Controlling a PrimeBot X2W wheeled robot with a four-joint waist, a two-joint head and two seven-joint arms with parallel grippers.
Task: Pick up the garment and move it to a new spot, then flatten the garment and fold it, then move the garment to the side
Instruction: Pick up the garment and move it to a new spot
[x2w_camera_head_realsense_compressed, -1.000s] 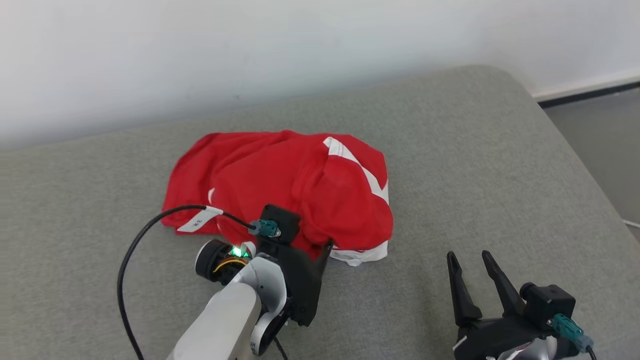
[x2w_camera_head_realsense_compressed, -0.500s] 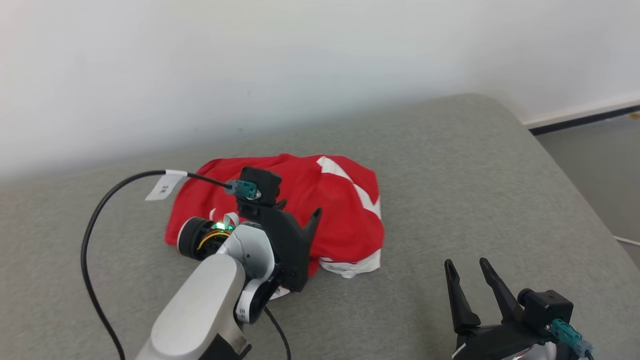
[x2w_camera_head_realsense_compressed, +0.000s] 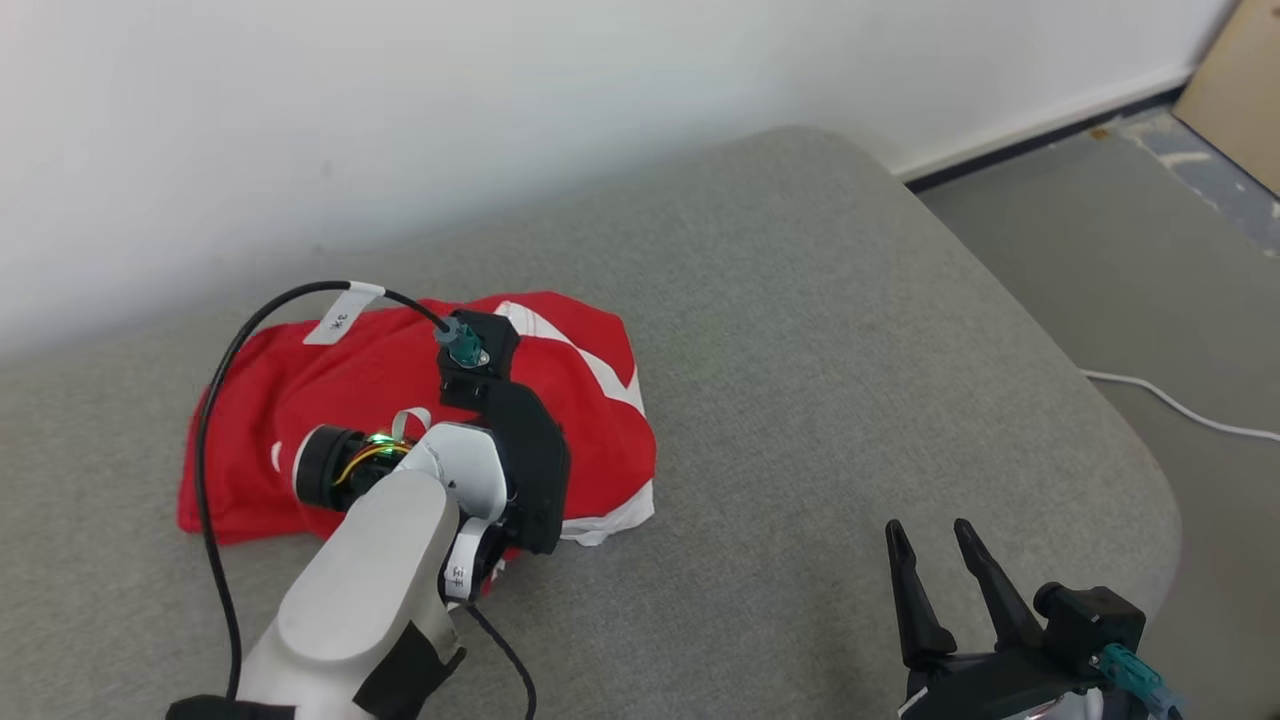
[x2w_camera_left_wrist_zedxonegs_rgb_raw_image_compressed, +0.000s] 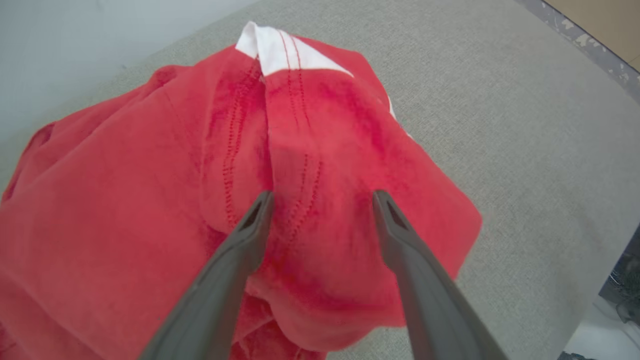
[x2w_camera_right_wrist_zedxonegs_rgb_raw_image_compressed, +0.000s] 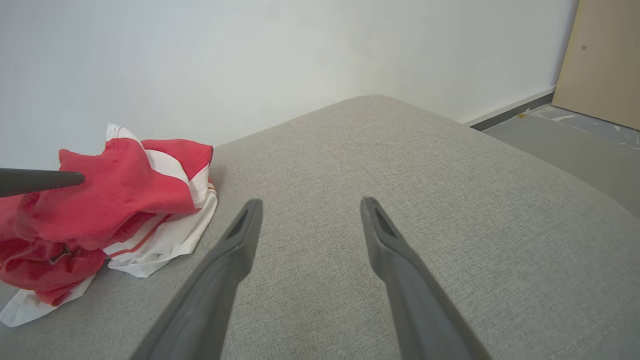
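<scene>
Between the left jaws: a ridge of red cloth

Between the left jaws, which stand spread wide and grasp nothing, rises a stitched fold of the red garment (x2w_camera_left_wrist_zedxonegs_rgb_raw_image_compressed: 310, 165). Both dark fingers (x2w_camera_left_wrist_zedxonegs_rgb_raw_image_compressed: 250, 235) point at it with their tips at the cloth; whether they press in I cannot tell. Beyond the tips the garment shows a white band (x2w_camera_left_wrist_zedxonegs_rgb_raw_image_compressed: 280, 50). It lies crumpled on the grey cushion (x2w_camera_head_realsense_compressed: 850, 330), spreading mostly to the left of those jaws. The right jaws are likewise released, fingers (x2w_camera_right_wrist_zedxonegs_rgb_raw_image_compressed: 242, 240) apart over bare cushion, the garment well off to their left. Behind the left jaws a black cable (x2w_camera_head_realsense_compressed: 212, 400) loops over the cloth. Farther out are a white wall (x2w_camera_head_realsense_compressed: 400, 120) and grey floor (x2w_camera_head_realsense_compressed: 1080, 220).
</scene>
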